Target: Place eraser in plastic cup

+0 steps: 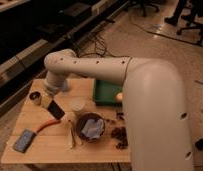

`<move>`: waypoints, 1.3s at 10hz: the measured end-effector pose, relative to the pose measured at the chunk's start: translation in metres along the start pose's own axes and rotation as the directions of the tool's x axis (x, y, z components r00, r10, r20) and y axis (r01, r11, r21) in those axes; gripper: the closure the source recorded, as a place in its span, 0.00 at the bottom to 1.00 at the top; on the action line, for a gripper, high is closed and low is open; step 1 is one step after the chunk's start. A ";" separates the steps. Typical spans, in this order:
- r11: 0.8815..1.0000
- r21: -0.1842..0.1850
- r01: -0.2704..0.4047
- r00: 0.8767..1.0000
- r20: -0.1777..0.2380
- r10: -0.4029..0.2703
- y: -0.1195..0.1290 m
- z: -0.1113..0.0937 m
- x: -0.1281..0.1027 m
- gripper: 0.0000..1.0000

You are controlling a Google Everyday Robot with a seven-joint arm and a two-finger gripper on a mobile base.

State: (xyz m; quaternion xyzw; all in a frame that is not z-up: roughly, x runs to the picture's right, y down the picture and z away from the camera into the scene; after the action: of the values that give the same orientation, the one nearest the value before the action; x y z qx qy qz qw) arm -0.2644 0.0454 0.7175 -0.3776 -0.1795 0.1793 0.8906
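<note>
Gripper [48, 101] pinching tilted eraser [56, 110] just left of white cup [76, 105]. Plastic cup [64, 86] behind and left of it, partly hidden by arm [95, 67]. Dark metal cup [35, 96] farther left, purple bowl [91, 128] in front.

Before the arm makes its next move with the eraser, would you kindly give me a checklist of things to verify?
1. Flat black eraser gripped: ok, the gripper is shut on it, at the left of the wooden table.
2. Small blue-grey plastic cup located: ok, near the table's back edge, partly hidden by the arm.
3. Cup upright and empty: cannot tell.
4. Eraser over the cup: not ok, it hangs nearer the front, between the dark metal cup and the white cup.
5. Way to the cup free: cannot tell, the arm hides it.
</note>
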 end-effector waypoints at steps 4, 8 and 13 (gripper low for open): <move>0.999 0.024 0.029 0.999 0.017 -0.030 -0.003 -0.005 -0.003 1.00; 0.978 0.122 0.166 0.969 0.161 -0.185 -0.050 -0.048 -0.017 1.00; 0.920 0.325 0.221 0.865 0.370 -0.339 -0.128 -0.088 0.007 1.00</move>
State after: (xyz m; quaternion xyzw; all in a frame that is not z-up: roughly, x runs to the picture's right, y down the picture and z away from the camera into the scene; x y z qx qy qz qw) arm -0.1948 -0.0878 0.7559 -0.1742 -0.3933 0.1465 0.8908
